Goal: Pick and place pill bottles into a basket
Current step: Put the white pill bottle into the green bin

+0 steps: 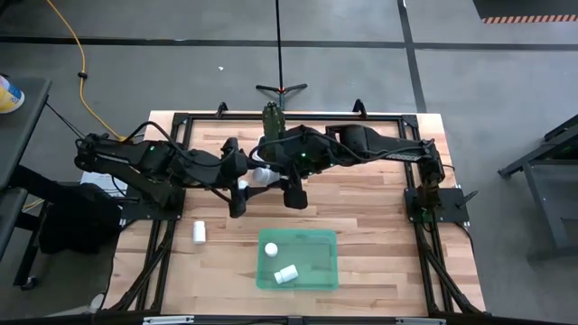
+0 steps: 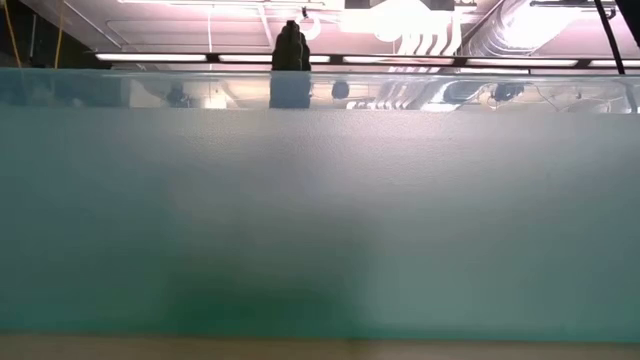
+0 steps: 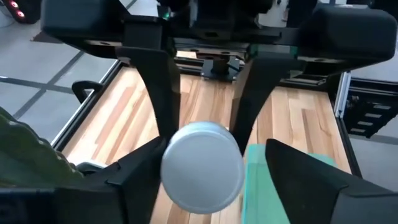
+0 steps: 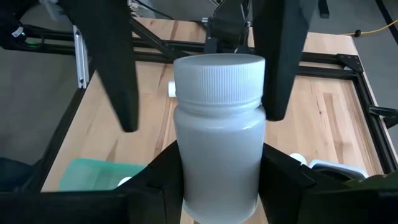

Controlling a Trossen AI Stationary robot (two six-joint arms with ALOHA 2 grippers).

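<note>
A white pill bottle [image 4: 217,143] with a ribbed cap hangs above the middle of the table, with my right gripper [image 4: 219,163] shut on it. My left gripper [image 3: 211,149] faces it end-on, open, its fingers [image 4: 118,68] on either side of the cap [image 3: 202,168]; I cannot tell whether one of them touches it. The green basket [image 1: 316,236] lies near the front edge with two pill bottles in it, one upright [image 1: 270,248] and one on its side [image 1: 286,273]. Another bottle [image 1: 199,232] lies on the wood to the left of the basket. My right gripper pinches the bottle's body [image 4: 186,174], below the cap, between its two fingers [image 4: 281,180]. The fingers come from the table's right side, slanting down, and lie across the bottle. The bottle is lifted clear of the table, its cap toward my left gripper.
A white pot [image 4: 336,169] holding a green cactus [image 3: 25,168] stands under the arms, just beyond the held bottle. The basket's wall [image 2: 320,220] fills the low view. Bare wood lies to the right of the basket and in the table's far right part.
</note>
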